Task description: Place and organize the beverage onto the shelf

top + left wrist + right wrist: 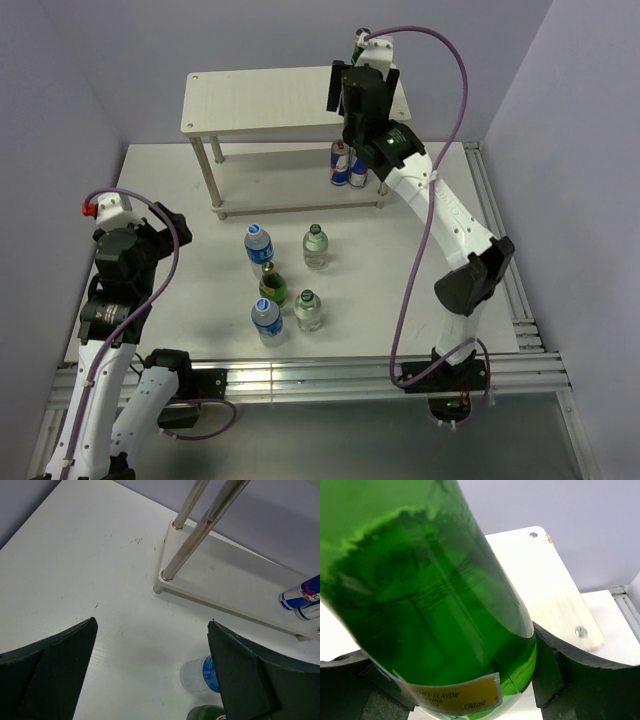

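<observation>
Two dark fingers [570, 675] of the right gripper [452, 675] are pinching a green bottle [430, 605] between them. The glass fills most of my wrist view, and a yellow label reading "330ml" shows low on it. Just behind the bottle on that feed I see a corner of the shelf [545, 585], its pale top board marked by two screws. From the overhead camera the gripper sits at the right end of that top board, with the bottle's cap poking out beyond it. I cannot tell whether the bottle's base is touching the board or held just above it.

The rest of the top board is bare. On the lower tier, under the right gripper, two cans [349, 165] stand side by side in blue, silver and red.

The left gripper [152, 670] has its jaws spread wide with nothing between them. It is well apart from the shelf, over the left side of the table [170, 170], and its camera looks at the lower board's left end and two metal legs.

Five drinks stand on the table in front of the shelf: two water bottles with blue labels [259, 243], two clear bottles with green caps [316, 245], and a second green glass bottle [272, 285] between them.
</observation>
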`<state>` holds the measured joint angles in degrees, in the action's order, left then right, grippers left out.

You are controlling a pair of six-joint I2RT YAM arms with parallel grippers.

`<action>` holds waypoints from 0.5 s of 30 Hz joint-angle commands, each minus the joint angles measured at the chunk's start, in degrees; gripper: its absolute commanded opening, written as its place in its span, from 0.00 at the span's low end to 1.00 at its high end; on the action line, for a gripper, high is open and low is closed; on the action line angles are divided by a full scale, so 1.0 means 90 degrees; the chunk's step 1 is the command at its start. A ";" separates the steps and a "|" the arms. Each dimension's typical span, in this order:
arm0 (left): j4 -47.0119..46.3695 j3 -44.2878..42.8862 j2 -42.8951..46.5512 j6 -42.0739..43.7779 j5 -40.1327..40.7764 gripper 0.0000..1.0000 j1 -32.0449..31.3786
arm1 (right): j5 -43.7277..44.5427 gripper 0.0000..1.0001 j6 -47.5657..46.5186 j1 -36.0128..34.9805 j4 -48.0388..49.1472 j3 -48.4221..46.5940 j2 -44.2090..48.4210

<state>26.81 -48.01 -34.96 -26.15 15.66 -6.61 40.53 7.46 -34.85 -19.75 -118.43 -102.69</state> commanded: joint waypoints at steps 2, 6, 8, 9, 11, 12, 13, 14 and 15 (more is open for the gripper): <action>-0.0264 0.0022 0.0076 0.0113 -0.0109 0.99 0.0061 | -0.0392 0.00 -0.0048 0.0424 0.0163 -0.1147 -0.0171; -0.0264 0.0022 0.0086 0.0122 -0.0109 0.99 0.0061 | -0.0548 0.00 0.0000 0.0688 0.0134 -0.1479 -0.0406; -0.0264 0.0022 0.0086 0.0123 -0.0119 0.99 0.0080 | -0.0685 0.00 0.0088 0.0835 0.0134 -0.1518 -0.0474; -0.0264 0.0012 0.0086 0.0123 -0.0138 0.99 0.0090 | -0.0705 0.00 0.0108 0.0864 0.0143 -0.1528 -0.0494; -0.0264 0.0012 0.0076 0.0123 -0.0148 0.99 0.0119 | -0.0686 0.00 0.0108 0.0952 0.0172 -0.1548 -0.0591; -0.0264 0.0012 0.0086 0.0103 -0.0148 0.99 0.0129 | -0.0695 0.00 0.0108 0.0972 0.0173 -0.1548 -0.0620; -0.0254 0.0022 0.0095 0.0122 -0.0148 0.99 0.0129 | -0.0724 0.00 0.0147 0.0991 0.0163 -0.1548 -0.0679; -0.0264 0.0022 0.0095 0.0123 -0.0139 0.99 0.0139 | -0.0724 0.00 0.0157 0.1040 0.0173 -0.1509 -0.0708; -0.0254 0.0012 0.0095 0.0123 -0.0138 0.99 0.0139 | -0.0744 0.00 0.0176 0.1040 0.0173 -0.1480 -0.0718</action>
<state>26.81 -47.99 -34.94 -26.15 15.05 -5.78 34.63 8.27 -25.74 -25.82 -127.22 -110.32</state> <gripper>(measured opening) 0.993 0.789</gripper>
